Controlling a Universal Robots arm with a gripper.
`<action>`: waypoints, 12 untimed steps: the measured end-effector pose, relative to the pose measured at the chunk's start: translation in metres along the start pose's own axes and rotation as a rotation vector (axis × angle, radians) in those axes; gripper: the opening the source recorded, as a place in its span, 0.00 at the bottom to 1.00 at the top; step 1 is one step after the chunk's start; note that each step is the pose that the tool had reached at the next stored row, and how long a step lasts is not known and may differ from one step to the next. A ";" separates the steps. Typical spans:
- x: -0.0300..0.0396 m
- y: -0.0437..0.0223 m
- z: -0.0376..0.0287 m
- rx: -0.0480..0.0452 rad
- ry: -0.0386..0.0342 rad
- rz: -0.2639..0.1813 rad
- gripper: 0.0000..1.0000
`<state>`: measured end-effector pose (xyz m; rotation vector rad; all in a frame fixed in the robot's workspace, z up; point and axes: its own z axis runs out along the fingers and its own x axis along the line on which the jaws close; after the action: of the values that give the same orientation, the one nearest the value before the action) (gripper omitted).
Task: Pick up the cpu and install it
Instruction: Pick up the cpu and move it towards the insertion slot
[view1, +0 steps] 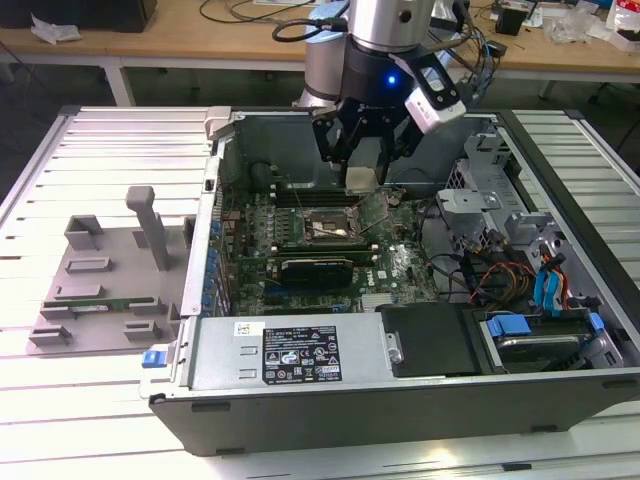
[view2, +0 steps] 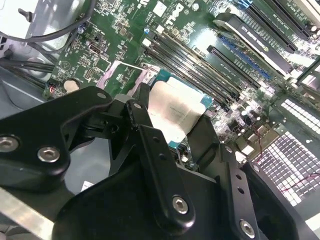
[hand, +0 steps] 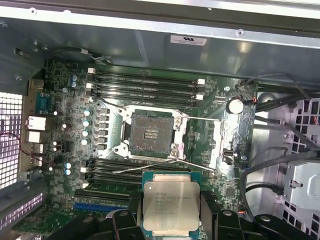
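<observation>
Exterior view, scanned from 9 o'clock across to 3 o'clock. At 9 o'clock, a grey fixture plate (view1: 100, 290) sits on the slatted table, well apart from the work. At centre, the open computer case (view1: 300, 350) shows its motherboard, with the CPU socket (view1: 330, 228) bare and uncovered. At about 1 o'clock from the socket, the gripper (view1: 362, 168) hangs inside the case, clenched on the cpu (view1: 360, 181). The chip is held by its edges and is clear of the board. At 3 o'clock are the drive bays and blue-tabbed cabling (view1: 545, 290), not involved. In the first wrist view, the cpu (hand: 171, 207) sits metal plate up between the black fingers (hand: 210, 215). The empty socket (hand: 150, 134) lies near it but is not under it, and the released lever rod (hand: 150, 166) lies between the two. The second wrist view confirms the grasp on the cpu (view2: 175, 112). Judgement: the pick is done and the carry to the socket is in hand; the install is not yet done. Seating calls for the chip to be centred squarely over the socket, level and rightly oriented, with the lever kept clear. Tilt or offset risks damaging the contacts.
</observation>
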<state>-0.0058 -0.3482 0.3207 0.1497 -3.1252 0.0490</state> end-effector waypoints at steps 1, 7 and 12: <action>0.0000 0.0001 0.0015 0.0000 0.0000 0.000 0.55; -0.0002 0.0006 0.0104 0.0000 0.0000 0.000 0.55; -0.0003 0.0009 0.0162 0.0001 0.0001 0.000 0.55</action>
<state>-0.0058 -0.3477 0.3044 0.1498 -3.1251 0.0493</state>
